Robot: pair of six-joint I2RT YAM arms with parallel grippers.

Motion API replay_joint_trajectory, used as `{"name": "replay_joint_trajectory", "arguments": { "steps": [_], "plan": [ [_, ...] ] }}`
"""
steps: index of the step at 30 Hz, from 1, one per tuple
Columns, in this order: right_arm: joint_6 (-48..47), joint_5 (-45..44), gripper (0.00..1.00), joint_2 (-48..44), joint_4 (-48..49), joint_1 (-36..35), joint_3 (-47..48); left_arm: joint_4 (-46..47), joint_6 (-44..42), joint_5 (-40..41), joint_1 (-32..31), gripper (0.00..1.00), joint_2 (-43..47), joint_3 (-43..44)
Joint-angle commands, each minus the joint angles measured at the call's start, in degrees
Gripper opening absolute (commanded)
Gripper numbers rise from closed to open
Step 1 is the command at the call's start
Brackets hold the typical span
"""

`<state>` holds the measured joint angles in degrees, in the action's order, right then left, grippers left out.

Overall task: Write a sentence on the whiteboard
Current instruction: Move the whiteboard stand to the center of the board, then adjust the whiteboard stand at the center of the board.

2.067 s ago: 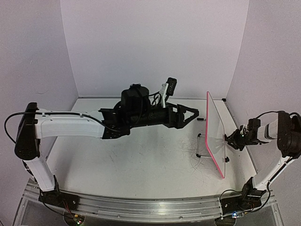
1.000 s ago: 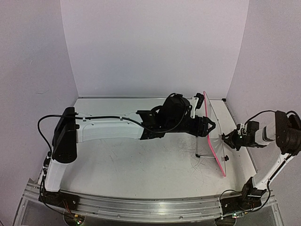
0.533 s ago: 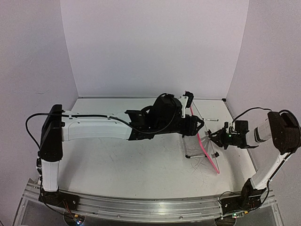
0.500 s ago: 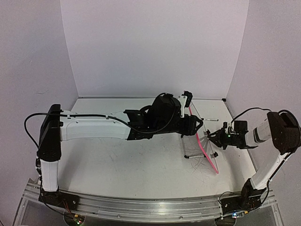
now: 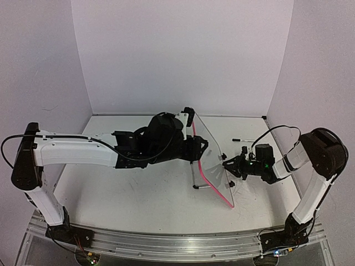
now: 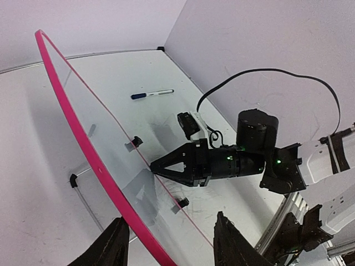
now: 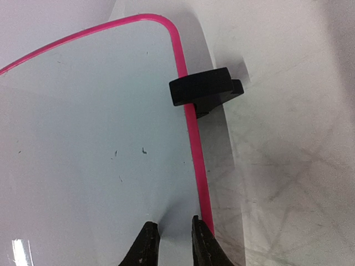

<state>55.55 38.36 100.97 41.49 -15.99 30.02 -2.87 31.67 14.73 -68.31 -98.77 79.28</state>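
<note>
The whiteboard (image 5: pixel 208 149) (image 6: pixel 105 138) (image 7: pixel 94 127), glossy white in a pink frame, stands tilted on its wire stand at mid-table. My left gripper (image 5: pixel 198 145) (image 6: pixel 170 217) is open and straddles the board's top edge, with the pink frame close to its left finger. My right gripper (image 5: pixel 224 162) (image 6: pixel 153 164) (image 7: pixel 172 221) is slightly open, its tips against the board's face just inside the pink edge, with nothing between them. The sentence is out of view; the face in the right wrist view bears only tiny specks.
A blue-capped marker (image 5: pixel 242 140) (image 6: pixel 152 94) lies on the tabletop behind the right gripper, toward the back right corner. A black foot (image 7: pixel 202 91) of the stand clips the board's edge. The stand's wire leg (image 5: pixel 194 177) reaches out to the left. Faint grey scribbles mark the tabletop.
The whiteboard has shifted left and nearer, with both grippers following it. The left arm drew back left; the right arm stretched out. The left jaws narrowed a little.
</note>
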Motion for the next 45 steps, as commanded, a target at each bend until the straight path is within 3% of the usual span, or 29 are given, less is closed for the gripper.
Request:
{"name": "replay_joint_trajectory", "arguments": {
  "steps": [1,7,10,13,18,21,27,31,33,39,45],
  "plan": [
    [8.2,3.3,0.22,4.7,2.6,-9.8,0.0,-4.8,1.2,6.8,1.0,0.52,6.4,-5.5],
    [7.4,1.4,0.25,3.7,1.9,-12.8,1.5,-6.7,1.8,9.4,1.6,0.56,12.6,-11.2],
    [-0.8,-1.0,0.28,1.7,-9.4,-12.8,4.7,-6.9,1.6,9.8,1.8,0.58,13.7,-12.2],
    [-13.4,-6.9,0.42,-1.7,-24.7,-12.7,11.0,-7.2,1.5,10.2,1.8,0.61,14.1,-12.6],
    [-30.1,-27.9,0.66,-8.7,-49.0,-12.7,21.7,-7.4,1.6,10.6,1.9,0.62,14.6,-13.3],
    [-36.5,-34.6,0.76,-12.2,-53.5,-12.8,24.3,-7.4,1.8,10.1,2.0,0.64,14.3,-13.1],
    [-52.7,-43.5,0.97,-17.8,-52.4,-12.8,27.2,-8.4,1.0,11.4,1.9,0.73,17.0,-13.6],
    [-70.2,-37.8,0.98,-14.0,-57.2,-12.9,29.0,-9.0,-0.7,10.5,1.9,0.8,17.9,-13.0],
    [-75.2,-39.9,0.96,-11.9,-61.5,-12.9,29.7,-9.2,-1.2,10.2,1.9,0.84,18.3,-12.6],
    [-80.7,-28.7,0.86,-12.7,-63.7,-14.3,26.7,-9.2,-2.8,10.9,2.0,0.91,20.0,-12.3],
    [-80.4,-23.4,0.73,-5.3,-66.2,-17.3,26.7,-9.2,-3.8,8.8,3.0,0.95,20.9,-11.2]
  ]
}}
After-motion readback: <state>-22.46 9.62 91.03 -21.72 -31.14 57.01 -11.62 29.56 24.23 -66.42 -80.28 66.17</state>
